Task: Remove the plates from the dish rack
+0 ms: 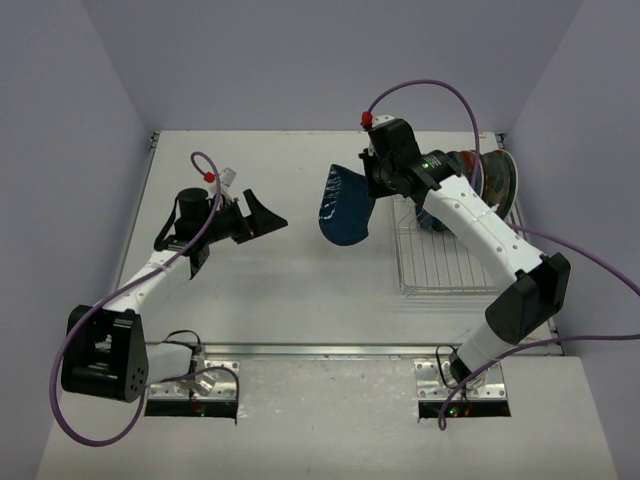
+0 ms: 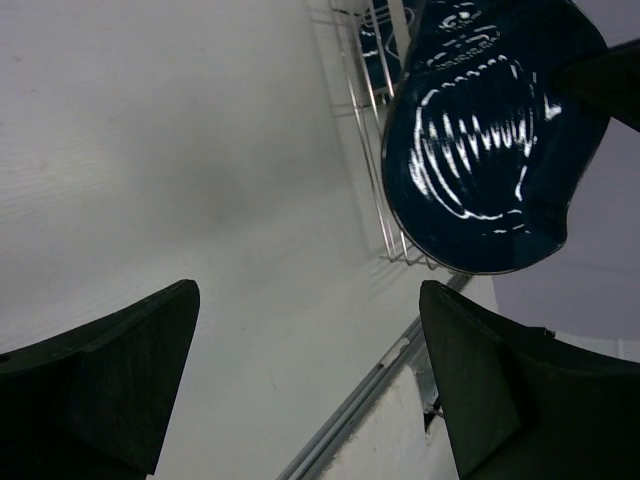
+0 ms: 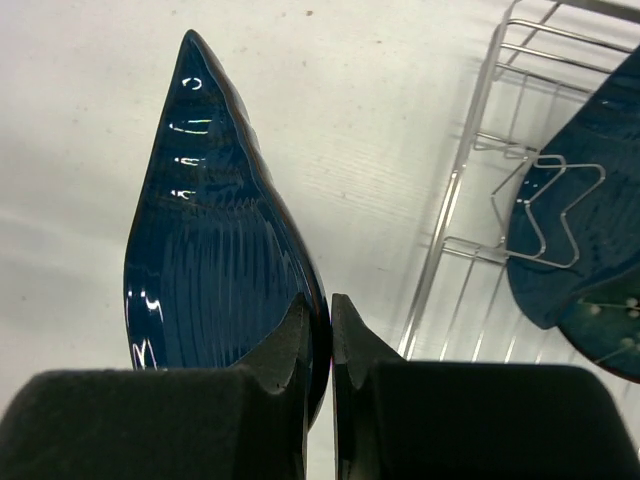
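Note:
My right gripper [image 1: 372, 190] is shut on the rim of a dark blue plate [image 1: 345, 212], holding it on edge above the table, just left of the dish rack [image 1: 448, 262]. The right wrist view shows both fingers pinching that plate [image 3: 205, 270] at its lower rim, at the right gripper [image 3: 320, 312]. My left gripper [image 1: 270, 218] hangs open and empty to the left of the plate and points toward it. Its wrist view looks past the open left gripper [image 2: 310, 345] at the plate's face [image 2: 480, 140]. More plates [image 1: 497, 180] stand at the rack's far end.
The silver wire rack [image 3: 470, 200] sits at the table's right side with another blue plate [image 3: 575, 240] leaning in its tines. A metal rail [image 2: 350, 430] runs along the table's near edge. The right arm reaches over the rack.

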`<state>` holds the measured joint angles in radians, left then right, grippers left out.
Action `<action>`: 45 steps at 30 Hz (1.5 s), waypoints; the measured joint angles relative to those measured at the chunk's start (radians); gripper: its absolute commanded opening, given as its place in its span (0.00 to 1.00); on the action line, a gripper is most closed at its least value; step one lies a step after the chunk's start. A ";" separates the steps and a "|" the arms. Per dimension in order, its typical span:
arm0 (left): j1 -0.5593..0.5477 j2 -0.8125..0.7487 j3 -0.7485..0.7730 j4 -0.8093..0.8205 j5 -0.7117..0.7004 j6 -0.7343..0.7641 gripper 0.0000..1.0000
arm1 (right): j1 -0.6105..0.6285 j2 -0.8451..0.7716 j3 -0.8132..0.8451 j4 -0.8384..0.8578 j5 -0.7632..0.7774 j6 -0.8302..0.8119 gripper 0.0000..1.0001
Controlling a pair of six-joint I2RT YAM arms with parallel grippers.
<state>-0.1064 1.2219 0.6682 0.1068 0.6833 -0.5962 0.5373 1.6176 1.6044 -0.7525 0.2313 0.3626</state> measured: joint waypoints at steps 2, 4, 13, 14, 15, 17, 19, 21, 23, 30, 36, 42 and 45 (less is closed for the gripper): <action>-0.053 0.004 0.000 0.034 -0.013 -0.012 0.82 | 0.000 0.003 0.000 0.001 -0.029 0.022 0.00; -0.096 0.013 0.000 0.062 -0.020 -0.021 0.78 | 0.000 0.009 0.000 0.001 -0.059 0.042 0.00; -0.117 0.188 0.024 0.145 0.012 -0.109 0.59 | 0.000 0.027 -0.029 0.049 -0.161 0.114 0.00; -0.117 0.203 0.028 0.153 0.023 -0.122 0.59 | 0.000 0.027 -0.035 0.059 -0.168 0.122 0.00; -0.118 0.213 0.031 0.161 0.034 -0.131 0.58 | 0.000 0.027 -0.040 0.067 -0.175 0.129 0.00; -0.119 0.225 0.035 0.182 0.052 -0.152 0.57 | 0.000 0.027 -0.044 0.077 -0.193 0.139 0.00; -0.121 0.229 0.038 0.202 0.071 -0.169 0.51 | 0.000 0.027 -0.044 0.087 -0.210 0.149 0.00; -0.122 0.231 0.040 0.222 0.085 -0.183 0.42 | 0.000 0.027 -0.046 0.100 -0.225 0.159 0.00; -0.123 0.231 0.040 0.233 0.093 -0.194 0.34 | 0.000 0.027 -0.056 0.122 -0.241 0.168 0.00; -0.123 0.233 0.040 0.254 0.114 -0.220 0.01 | -0.001 0.034 -0.080 0.149 -0.305 0.186 0.00; -0.107 0.238 0.048 0.239 0.122 -0.238 0.00 | -0.016 0.034 -0.105 0.169 -0.340 0.178 0.42; 0.030 0.246 0.076 0.118 0.119 -0.155 0.00 | -0.011 0.028 -0.122 0.231 -0.349 0.189 0.99; 0.153 0.287 0.139 0.017 0.090 -0.090 0.00 | -0.012 0.023 -0.138 0.246 -0.345 0.188 0.99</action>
<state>0.0471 1.5085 0.8076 0.1235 0.7736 -0.6859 0.5255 1.6406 1.4668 -0.5066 -0.1135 0.5505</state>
